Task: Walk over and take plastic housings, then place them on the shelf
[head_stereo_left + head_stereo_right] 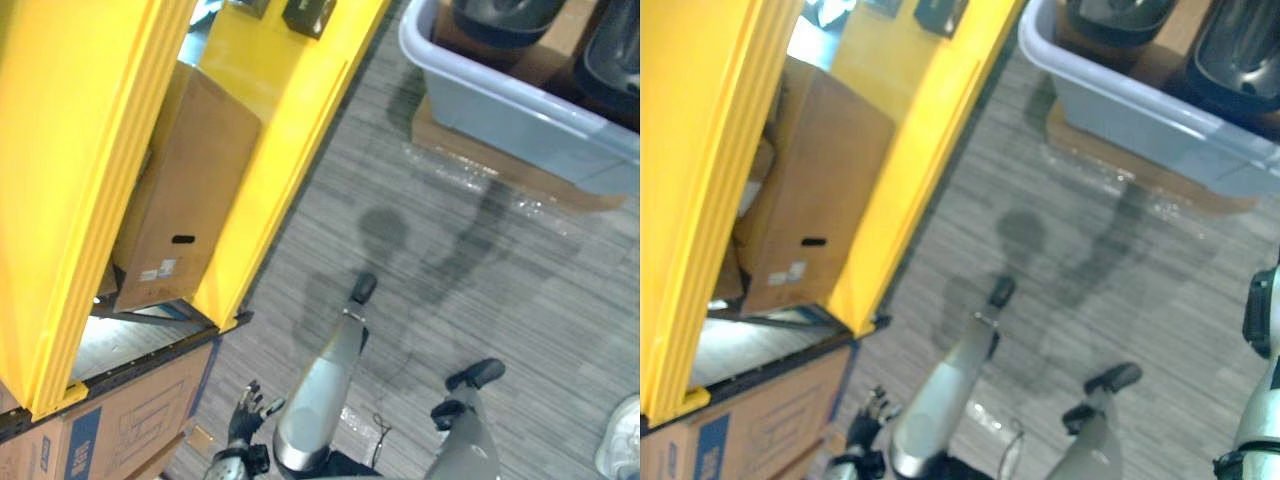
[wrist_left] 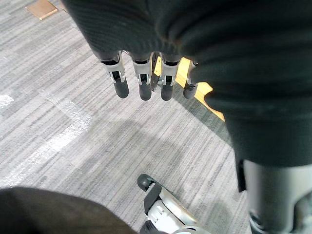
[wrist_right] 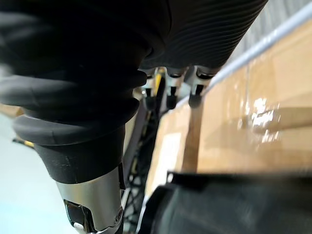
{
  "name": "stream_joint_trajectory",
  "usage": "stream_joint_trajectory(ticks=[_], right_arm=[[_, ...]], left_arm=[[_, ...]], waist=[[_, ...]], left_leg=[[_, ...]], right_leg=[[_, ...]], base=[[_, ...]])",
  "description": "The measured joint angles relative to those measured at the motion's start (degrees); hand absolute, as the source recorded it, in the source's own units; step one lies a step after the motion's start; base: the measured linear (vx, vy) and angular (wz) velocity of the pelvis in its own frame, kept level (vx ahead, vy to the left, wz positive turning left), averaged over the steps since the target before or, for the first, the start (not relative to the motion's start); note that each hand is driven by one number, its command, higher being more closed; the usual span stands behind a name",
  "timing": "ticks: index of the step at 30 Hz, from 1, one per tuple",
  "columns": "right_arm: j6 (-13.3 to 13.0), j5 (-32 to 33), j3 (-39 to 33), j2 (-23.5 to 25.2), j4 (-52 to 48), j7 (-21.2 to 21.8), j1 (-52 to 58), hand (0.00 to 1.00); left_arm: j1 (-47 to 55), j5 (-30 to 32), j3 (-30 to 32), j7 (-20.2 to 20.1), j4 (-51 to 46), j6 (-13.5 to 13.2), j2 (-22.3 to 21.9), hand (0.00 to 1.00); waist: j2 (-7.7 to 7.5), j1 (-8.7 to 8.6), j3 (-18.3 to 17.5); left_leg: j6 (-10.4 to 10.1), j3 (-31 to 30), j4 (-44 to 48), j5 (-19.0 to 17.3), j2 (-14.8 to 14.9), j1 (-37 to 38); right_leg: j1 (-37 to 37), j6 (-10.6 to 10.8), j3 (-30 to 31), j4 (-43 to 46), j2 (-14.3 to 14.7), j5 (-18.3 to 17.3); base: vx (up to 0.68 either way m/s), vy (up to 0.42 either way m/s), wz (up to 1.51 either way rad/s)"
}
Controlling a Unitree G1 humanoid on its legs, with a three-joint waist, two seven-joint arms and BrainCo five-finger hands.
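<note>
Dark plastic housings (image 1: pixel 500 14) lie in a grey-blue bin (image 1: pixel 520 118) on the floor at the far right, well away from my left hand but close to my right. The yellow shelf (image 1: pixel 275 150) rises on the left, with small dark parts (image 1: pixel 310 15) on its upper level. My left hand (image 1: pixel 245 415) hangs low beside the shelf's foot; in the left wrist view its fingers (image 2: pixel 141 83) point straight down over grey carpet and hold nothing. In the right wrist view my right hand's fingers (image 3: pixel 170 97) hang straight beside a cardboard surface (image 3: pixel 253 122), also holding nothing.
A brown cardboard box (image 1: pixel 185 190) stands inside the shelf, and a printed carton (image 1: pixel 120 430) sits below it. The bin rests on a flat cardboard box (image 1: pixel 470 155). A person's white shoe (image 1: pixel 622 440) shows at the lower right. Grey carpet (image 1: pixel 480 290) lies between shelf and bin.
</note>
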Motion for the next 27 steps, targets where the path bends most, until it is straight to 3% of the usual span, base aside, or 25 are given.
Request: stream_joint_trajectory(ticks=[5, 8, 14, 20, 25, 26, 27], right_arm=[[6.47, -0.18, 1.83, -0.04, 1.78, -3.52, -0.27, 0.00], [8.68, -0.19, 2.23, -0.03, 2.45, -5.94, -0.61, 0.00], [11.36, -0.38, 2.33, -0.05, 4.00, -11.18, -1.32, 0.00], [13.32, -0.87, 4.31, -0.48, 4.01, -13.31, -2.99, 0.00], [15.85, -0.77, 4.36, -0.83, 4.13, -14.70, -3.00, 0.00], [16.37, -0.77, 4.38, -0.83, 4.18, -14.51, -2.98, 1.00], [17.18, -0.80, 4.40, -0.84, 4.21, -13.74, -2.97, 1.00]], left_arm=[[0.00, -1.92, -1.19, -1.15, 0.16, -0.13, 0.00, 0.00], [-0.01, -2.24, -3.34, -1.66, 1.23, -0.41, -0.04, 0.00], [0.00, -3.82, -5.27, -2.33, 2.24, -2.04, -0.04, 0.00], [0.00, -4.01, -5.78, -3.33, 2.97, -2.73, -0.04, 0.00], [0.00, -4.38, -6.36, -3.74, 3.00, -3.93, -0.03, 0.00], [0.00, -4.40, -6.37, -3.76, 3.01, -3.94, -0.03, 0.00], [0.00, -4.45, -6.37, -3.89, 3.13, -3.99, -0.02, 0.00]], waist=[[0.10, 2.14, -0.07], [1.00, 2.85, -0.69], [3.16, 4.27, -2.22], [3.60, 4.44, -2.54], [3.83, 5.55, -2.71], [3.85, 5.61, -2.72], [3.86, 5.64, -2.73]], left_leg=[[0.05, 0.00, 0.27, -0.27, -0.08, -0.13], [0.07, -0.13, 0.20, -0.30, -0.16, -0.24], [0.17, -0.12, -0.72, -0.14, -0.20, -0.25], [0.17, 0.00, -1.73, -0.06, -0.34, 0.15], [0.16, 0.12, -2.26, -0.07, -0.51, 0.61], [0.16, 0.12, -2.48, -0.07, -0.52, 0.77], [0.16, 0.14, -2.68, -0.07, -0.55, 0.93]], right_leg=[[0.08, 0.05, 0.00, -0.25, -0.09, 0.09], [0.05, 0.06, -0.35, -0.34, -0.18, 0.10], [0.23, 0.16, -0.96, -1.33, -0.22, 0.29], [0.89, 0.45, -1.29, -2.74, -0.18, 0.60], [1.08, 0.50, -1.28, -3.08, -0.34, 0.64], [1.08, 0.50, -1.28, -3.08, -0.36, 0.64], [1.09, 0.45, -1.28, -3.08, -0.40, 0.61]], base=[[0.00, 0.000, 0.00], [-0.03, 0.010, 0.03], [-0.02, 0.006, 0.01], [0.00, -0.004, 0.03], [-0.02, 0.003, -0.01], [-0.06, 0.008, 0.00], [-0.07, 0.012, -0.01]])
